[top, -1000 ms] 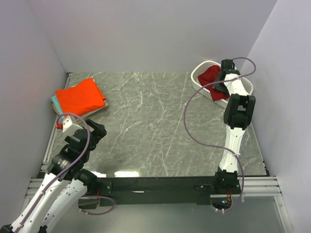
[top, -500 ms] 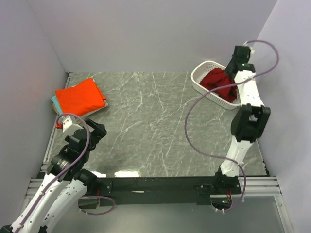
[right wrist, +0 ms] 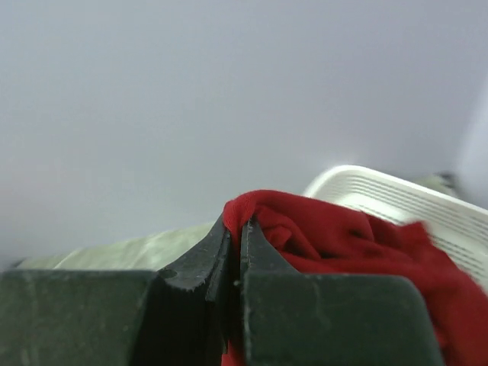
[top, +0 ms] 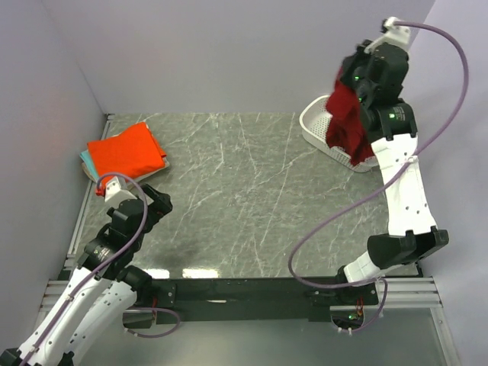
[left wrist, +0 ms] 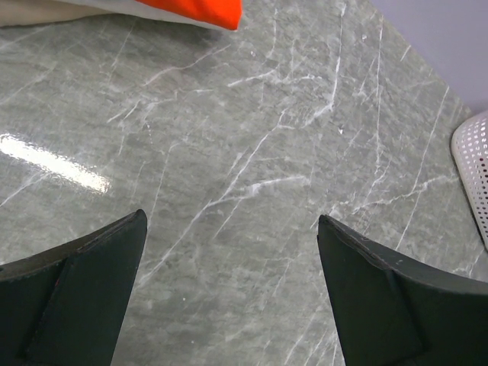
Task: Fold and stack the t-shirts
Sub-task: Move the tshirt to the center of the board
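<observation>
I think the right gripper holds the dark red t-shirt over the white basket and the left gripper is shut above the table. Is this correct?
Not quite: the left gripper is open. The left wrist view shows its fingers wide apart above the table. The rest stands: the right gripper is shut on the dark red t-shirt, held up over the white basket.

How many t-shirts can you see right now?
4. The crimson shirt hangs from the right gripper, jaws shut, above the basket. The orange shirt tops the far-left stack, with the teal shirt and tan shirt showing beneath. The basket may hide more.
</observation>
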Motion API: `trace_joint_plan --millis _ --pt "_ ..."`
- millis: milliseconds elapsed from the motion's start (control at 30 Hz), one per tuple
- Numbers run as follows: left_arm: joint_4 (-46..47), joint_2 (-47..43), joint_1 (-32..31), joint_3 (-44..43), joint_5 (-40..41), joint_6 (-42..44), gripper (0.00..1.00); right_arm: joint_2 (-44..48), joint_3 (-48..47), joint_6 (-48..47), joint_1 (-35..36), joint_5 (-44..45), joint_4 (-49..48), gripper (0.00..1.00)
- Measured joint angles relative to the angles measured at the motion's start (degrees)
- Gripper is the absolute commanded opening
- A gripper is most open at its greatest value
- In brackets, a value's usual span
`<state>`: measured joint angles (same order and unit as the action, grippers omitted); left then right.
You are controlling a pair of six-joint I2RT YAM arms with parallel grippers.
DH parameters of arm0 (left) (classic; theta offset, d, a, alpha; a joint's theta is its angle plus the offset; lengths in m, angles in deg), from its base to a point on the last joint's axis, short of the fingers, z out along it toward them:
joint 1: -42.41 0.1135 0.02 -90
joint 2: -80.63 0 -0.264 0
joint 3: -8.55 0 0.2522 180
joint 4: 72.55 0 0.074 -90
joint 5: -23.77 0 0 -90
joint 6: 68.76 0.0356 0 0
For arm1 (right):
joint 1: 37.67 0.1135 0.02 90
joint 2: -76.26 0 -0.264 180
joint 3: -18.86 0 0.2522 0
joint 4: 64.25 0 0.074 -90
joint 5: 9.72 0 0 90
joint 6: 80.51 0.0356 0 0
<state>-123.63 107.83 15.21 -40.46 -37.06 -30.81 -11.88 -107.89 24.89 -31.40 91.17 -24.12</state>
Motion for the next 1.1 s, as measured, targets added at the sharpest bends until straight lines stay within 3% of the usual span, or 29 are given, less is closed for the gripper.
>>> trace_joint_plan --millis 433,633,733,767,800,867,900,1000,1100 --pt "2.4 0.4 0.0 0.7 -2.9 1.8 0.99 2.1 -14.8 -2.0 21.9 -3.9 -0.2 0.00" --pt "2.5 0.6 0.0 0.8 -3.5 1.9 0.99 4.9 -18.1 -0.3 25.7 -8.0 -1.4 0.00" --pt "2.8 1.3 0.0 0.9 -3.9 2.0 0.99 8.5 -13.5 1.2 26.0 -8.4 -2.3 0.00" --pt "2.9 1.6 0.0 0.9 -3.9 2.1 0.99 10.0 -11.0 1.6 26.0 -7.9 -2.4 0.04" --pt "3.3 2.1 0.0 1.1 -3.9 2.5 0.99 12.1 -7.0 2.4 26.1 -6.9 -2.6 0.24" --pt "3.7 3.2 0.0 1.3 -4.0 3.1 0.99 16.6 3.3 4.6 26.1 -4.2 -2.7 0.49" --pt "3.9 4.0 0.0 1.3 -4.1 3.4 1.00 18.8 8.5 5.7 26.1 -2.6 -3.1 0.72" --pt "5.1 7.6 0.0 1.3 -4.4 4.8 0.99 24.2 26.9 10.1 25.0 2.7 0.3 0.81" --pt "6.8 11.4 0.0 1.3 -5.6 6.4 0.99 25.6 41.7 13.6 24.2 6.3 4.2 0.81"
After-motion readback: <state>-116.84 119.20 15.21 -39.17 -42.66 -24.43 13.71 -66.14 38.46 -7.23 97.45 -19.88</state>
